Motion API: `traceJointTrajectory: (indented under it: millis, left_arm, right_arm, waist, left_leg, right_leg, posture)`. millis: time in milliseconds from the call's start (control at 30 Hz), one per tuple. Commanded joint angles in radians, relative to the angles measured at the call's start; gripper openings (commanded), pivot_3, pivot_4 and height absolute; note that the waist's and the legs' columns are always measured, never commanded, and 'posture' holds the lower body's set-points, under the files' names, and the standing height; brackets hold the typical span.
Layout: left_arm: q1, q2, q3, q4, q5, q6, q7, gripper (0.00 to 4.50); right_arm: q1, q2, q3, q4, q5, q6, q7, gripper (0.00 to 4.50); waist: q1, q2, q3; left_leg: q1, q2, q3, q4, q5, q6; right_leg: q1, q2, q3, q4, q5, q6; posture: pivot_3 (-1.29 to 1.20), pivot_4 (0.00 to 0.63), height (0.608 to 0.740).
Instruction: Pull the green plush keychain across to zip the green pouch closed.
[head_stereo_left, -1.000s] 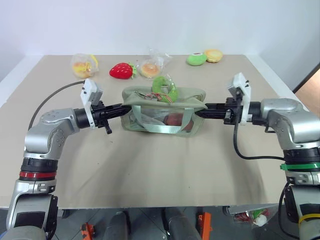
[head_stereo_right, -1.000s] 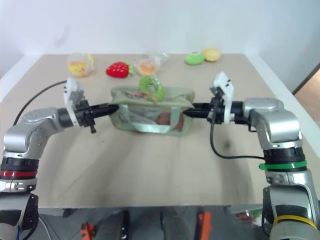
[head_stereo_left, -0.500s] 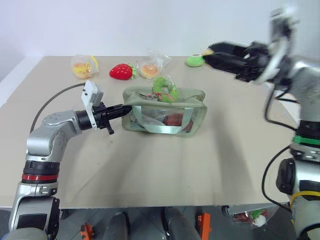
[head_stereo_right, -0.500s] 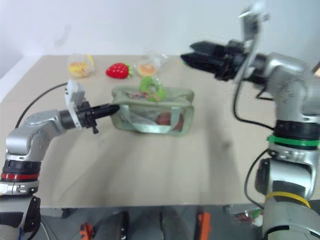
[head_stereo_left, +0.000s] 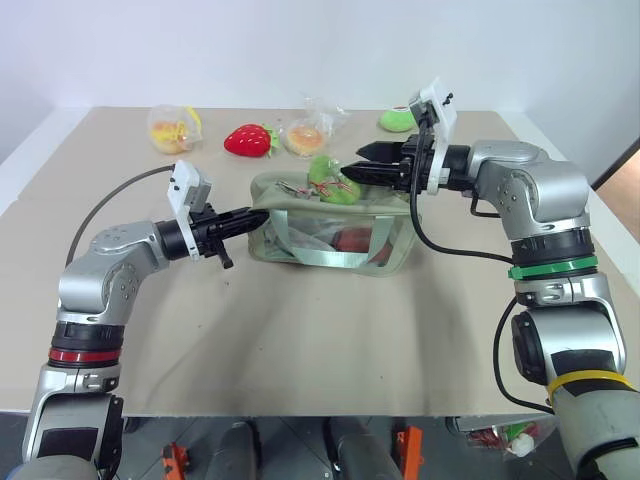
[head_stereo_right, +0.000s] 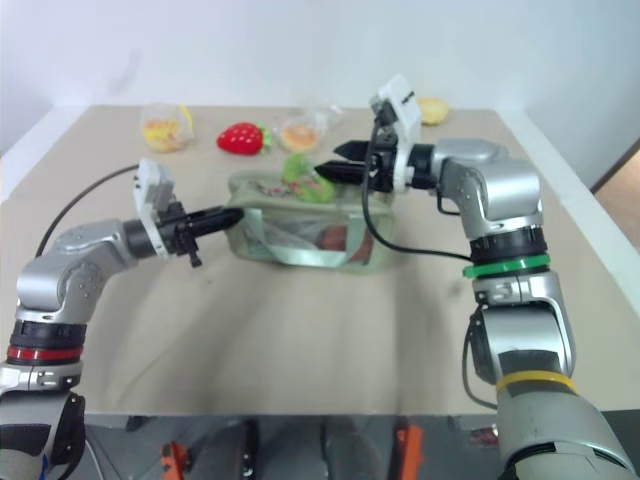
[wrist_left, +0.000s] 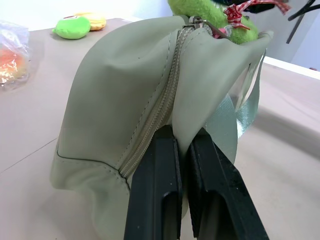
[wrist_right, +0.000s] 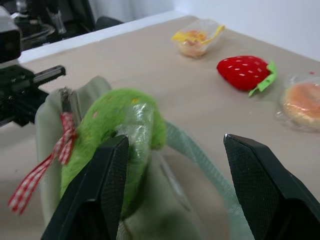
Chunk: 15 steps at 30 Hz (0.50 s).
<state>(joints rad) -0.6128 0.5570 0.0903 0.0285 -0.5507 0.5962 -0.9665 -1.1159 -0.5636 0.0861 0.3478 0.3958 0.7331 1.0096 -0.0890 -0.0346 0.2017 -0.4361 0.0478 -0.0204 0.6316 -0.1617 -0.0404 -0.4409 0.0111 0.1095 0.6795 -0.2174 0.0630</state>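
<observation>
Keychain (head_stereo_left: 332, 178) sits on top of the pouch (head_stereo_left: 330, 222), directly in front of the right pincer (head_stereo_left: 352, 178), whose two fingers stand spread with the plush just at their tips, one finger beside it and the other apart. The pouch lies on the surface with its long zipper running from one pincer toward the other, so I judge the pull must go along this line, toward the right arm's side. The right arm is clearly the nearer one to the keychain; it reaches in about level from the pouch's right end, pointing at the left arm. The left pincer (head_stereo_left: 243, 217) is pressed together on the fabric at the opposite end of the pouch, beside the zipper, and the left arm is stretched level to anchor it.
</observation>
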Motion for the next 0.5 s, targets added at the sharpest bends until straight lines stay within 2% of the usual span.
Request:
traceJointTrajectory:
  millis: [33, 200, 500]
  left_arm:
    - [0.013, -0.002, -0.010, -0.020, -0.002, 0.008, 0.005, 0.00]
    - [0.017, -0.004, -0.013, -0.020, 0.000, 0.006, 0.007, 0.00]
    - [-0.003, -0.010, -0.026, 0.009, 0.013, -0.011, 0.002, 0.00]
  right_arm:
    - [-0.048, -0.020, -0.032, 0.025, -0.007, -0.026, 0.020, 3.11]
    - [-0.097, -0.060, -0.088, 0.089, 0.013, -0.019, 0.050, 3.11]
    - [-0.046, -0.052, -0.031, -0.006, 0.003, 0.017, 0.104, 3.11]
  waist:
    - [0.000, 0.000, 0.000]
    - [0.001, 0.000, 0.000]
    - [0.000, 0.000, 0.000]
  left_leg:
    - [0.000, 0.000, 0.000, 0.000, 0.000, 0.000]
    - [0.000, 0.000, 0.000, 0.000, 0.000, 0.000]
    - [0.001, 0.000, 0.000, -0.001, 0.000, 0.000]
  right_leg:
    - [0.000, 0.000, 0.000, 0.000, 0.000, 0.000]
    - [0.000, 0.000, 0.000, 0.000, -0.001, -0.001]
    - [0.000, 0.000, 0.000, 0.000, -0.001, -0.001]
  posture:
    - [0.00, 0.150, 0.740]
    - [0.00, 0.150, 0.740]
    - [0.00, 0.150, 0.740]
